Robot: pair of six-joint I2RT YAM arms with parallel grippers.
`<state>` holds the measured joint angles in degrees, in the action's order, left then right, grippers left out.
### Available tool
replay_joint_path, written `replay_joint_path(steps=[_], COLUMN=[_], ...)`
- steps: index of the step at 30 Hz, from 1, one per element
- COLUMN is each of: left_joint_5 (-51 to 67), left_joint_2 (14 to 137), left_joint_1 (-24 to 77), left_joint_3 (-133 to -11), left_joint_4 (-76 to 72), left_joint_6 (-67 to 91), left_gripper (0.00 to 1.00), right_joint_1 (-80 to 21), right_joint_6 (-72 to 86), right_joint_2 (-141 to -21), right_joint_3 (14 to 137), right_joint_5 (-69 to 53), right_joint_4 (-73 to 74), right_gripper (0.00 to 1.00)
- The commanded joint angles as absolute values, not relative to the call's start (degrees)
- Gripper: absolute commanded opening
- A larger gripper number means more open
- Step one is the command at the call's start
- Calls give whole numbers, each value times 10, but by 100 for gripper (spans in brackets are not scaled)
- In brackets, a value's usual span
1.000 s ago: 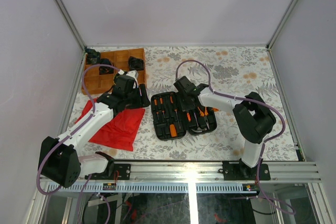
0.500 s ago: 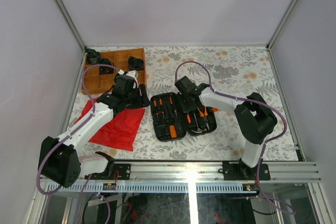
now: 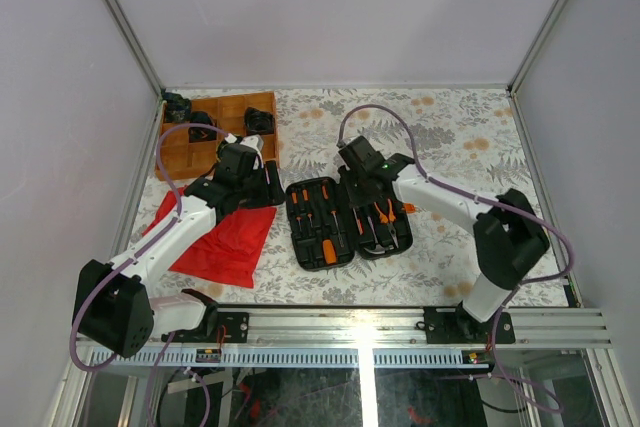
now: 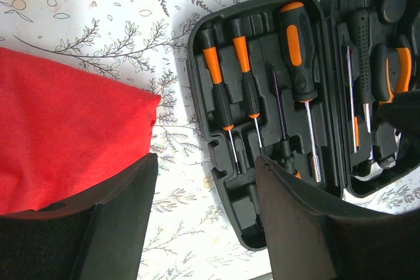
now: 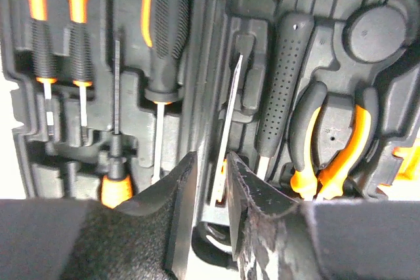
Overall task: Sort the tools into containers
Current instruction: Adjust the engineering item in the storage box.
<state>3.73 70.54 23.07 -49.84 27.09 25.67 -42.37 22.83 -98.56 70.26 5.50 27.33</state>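
The tools (image 4: 295, 37) are seated in the tool case (image 4: 223, 188). The right gripper (image 5: 211, 162), narrowly parted over a slim screwdriver (image 5: 231, 106) in its right-hand half, should be lowered straight. The left gripper (image 4: 205, 162) is held half-open, empty, beside it.

Black clamshell case (image 4: 197, 106) lies open and flat, its halves side by side. In the left half, two small screwdrivers (image 4: 218, 90) with orange-and-black handles, a slim driver (image 4: 279, 113) and a larger screwdriver (image 4: 296, 44) are seated in slots. In the right half, a thin blade (image 5: 231, 106), a dotted black-handled tool (image 5: 282, 83) and orange-handled pliers (image 5: 338, 152) are seated likewise.
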Motion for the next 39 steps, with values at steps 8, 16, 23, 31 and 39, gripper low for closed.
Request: replay_joint_path(steps=[8, 16, 23, 31, 39], left_joint_5=[42, 44, 44, 45, 45], left_joint_2=[700, 704, 702, 703, 703], left_joint_1=[226, 226, 226, 226, 226], left_joint_3=[-495, -496, -495, -496, -495], left_joint_4=[250, 250, 250, 250, 250], left_joint_6=[260, 260, 259, 259, 259], left_gripper=[60, 60, 60, 60, 60], right_joint_1=[-415, -397, -397, -397, -397], right_joint_6=[250, 238, 235, 232, 229], right_joint_2=[-946, -985, -1016, -1031, -1046], right_joint_3=[690, 687, 691, 697, 698], right_joint_5=[87, 24, 10, 19, 28], right_joint_4=[260, 246, 247, 257, 263], right_gripper=[28, 22, 21, 14, 14])
